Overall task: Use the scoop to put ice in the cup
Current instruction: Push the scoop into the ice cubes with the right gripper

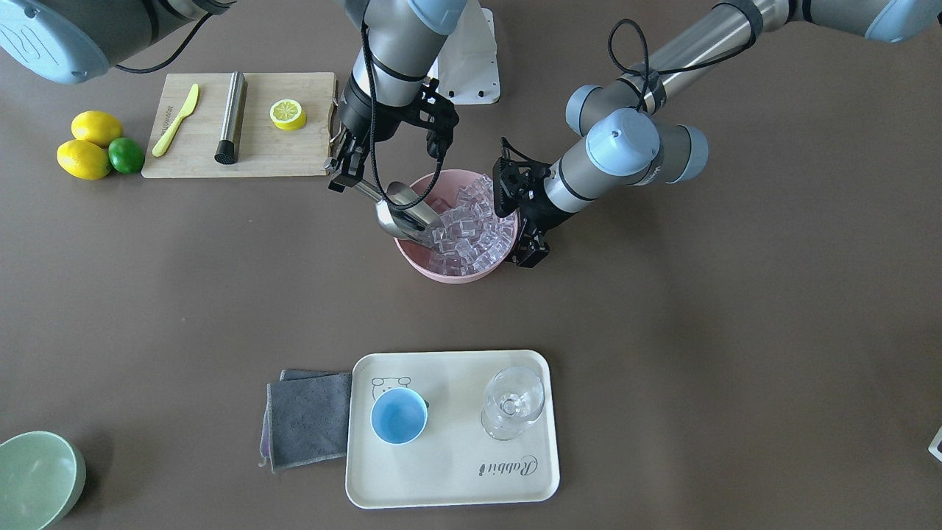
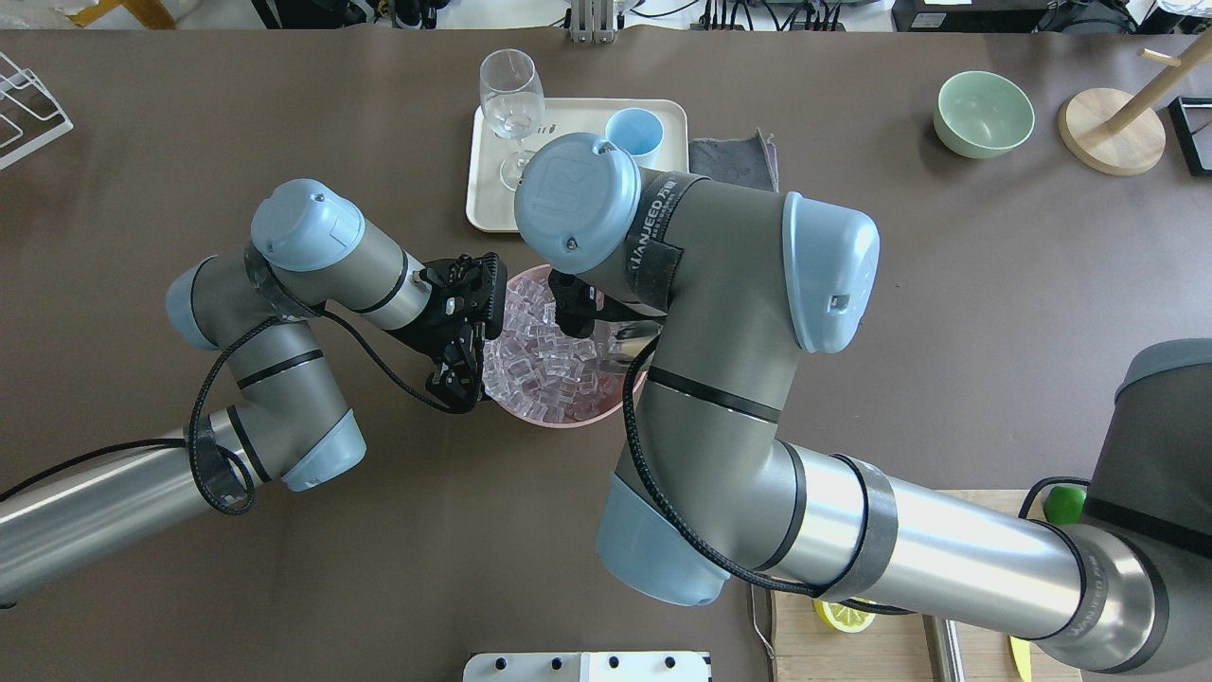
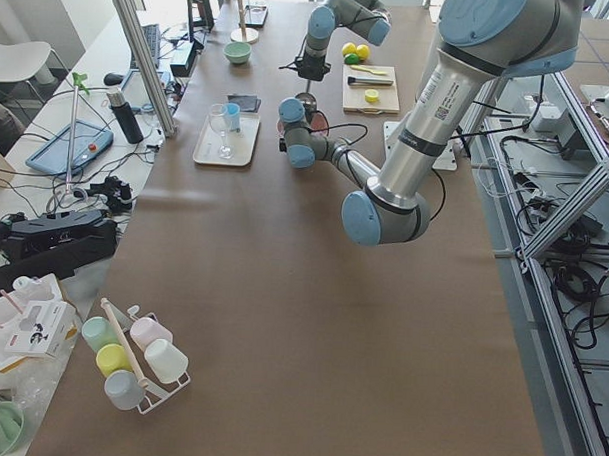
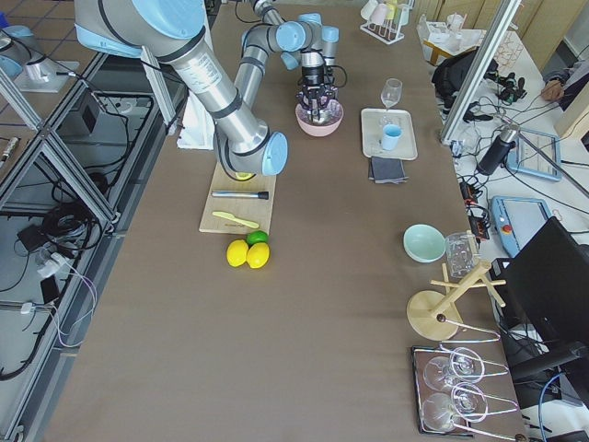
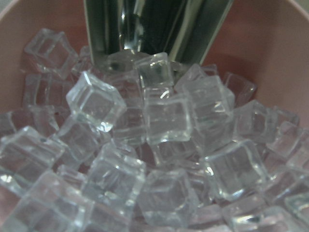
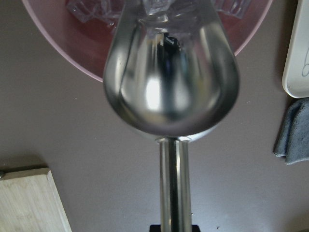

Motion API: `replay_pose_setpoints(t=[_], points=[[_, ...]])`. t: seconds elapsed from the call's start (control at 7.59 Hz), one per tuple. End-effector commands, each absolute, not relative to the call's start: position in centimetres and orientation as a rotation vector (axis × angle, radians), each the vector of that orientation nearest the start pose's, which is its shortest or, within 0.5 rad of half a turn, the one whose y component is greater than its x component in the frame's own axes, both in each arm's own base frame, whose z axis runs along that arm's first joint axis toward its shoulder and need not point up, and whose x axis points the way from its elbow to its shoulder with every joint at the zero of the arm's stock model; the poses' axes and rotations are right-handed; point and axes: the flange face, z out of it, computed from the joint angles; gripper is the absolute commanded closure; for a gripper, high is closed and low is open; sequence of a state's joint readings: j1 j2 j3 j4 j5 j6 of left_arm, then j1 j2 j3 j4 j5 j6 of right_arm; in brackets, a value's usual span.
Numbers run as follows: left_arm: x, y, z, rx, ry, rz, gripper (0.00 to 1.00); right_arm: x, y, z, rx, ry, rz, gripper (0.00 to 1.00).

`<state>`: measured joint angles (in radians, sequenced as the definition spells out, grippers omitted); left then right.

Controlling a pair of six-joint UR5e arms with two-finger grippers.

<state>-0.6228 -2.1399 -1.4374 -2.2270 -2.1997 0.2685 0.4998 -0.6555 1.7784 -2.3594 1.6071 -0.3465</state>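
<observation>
The pink bowl (image 1: 441, 272) at mid-table is full of clear ice cubes (image 1: 471, 228). My right gripper (image 1: 346, 165) is shut on the handle of the steel scoop (image 1: 401, 213). The scoop's trough is tilted down over the bowl's rim, with its front edge among the ice; it also shows in the right wrist view (image 6: 171, 82). My left gripper (image 1: 526, 246) is shut on the bowl's opposite rim. The left wrist view shows the ice (image 5: 164, 121) and the scoop's mouth (image 5: 154, 29). The light-blue cup (image 1: 398, 416) stands empty on the cream tray (image 1: 456, 478).
A clear stemmed glass (image 1: 513, 401) shares the tray, with a grey cloth (image 1: 309, 419) beside it. A cutting board (image 1: 294, 154) carries a yellow knife, a steel rod and half a lemon. Two lemons and a lime (image 1: 126, 155) lie next to the board. A pale green bowl (image 1: 33, 478) sits at a corner.
</observation>
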Motion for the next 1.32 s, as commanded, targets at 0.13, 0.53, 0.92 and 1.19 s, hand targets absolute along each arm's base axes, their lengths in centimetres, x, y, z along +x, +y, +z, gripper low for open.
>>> replay_pose_setpoints(t=[0.13, 0.53, 0.92, 1.19], points=[[52.7, -47.0, 30.4, 0.884, 0.969, 1.396, 0.01, -49.4, -41.5, 14.8, 0.404, -0.222, -1.354, 1.00], [52.7, -47.0, 30.4, 0.884, 0.969, 1.396, 0.01, -49.0, -41.0, 16.4, 0.461, -0.286, -1.315, 1.00], [52.7, -47.0, 30.4, 0.884, 0.969, 1.396, 0.01, -48.4, -40.3, 17.6, 0.525, -0.365, -1.279, 1.00], [52.7, -47.0, 30.4, 0.884, 0.969, 1.396, 0.01, -48.3, -40.2, 19.2, 0.567, -0.399, -1.241, 1.00]])
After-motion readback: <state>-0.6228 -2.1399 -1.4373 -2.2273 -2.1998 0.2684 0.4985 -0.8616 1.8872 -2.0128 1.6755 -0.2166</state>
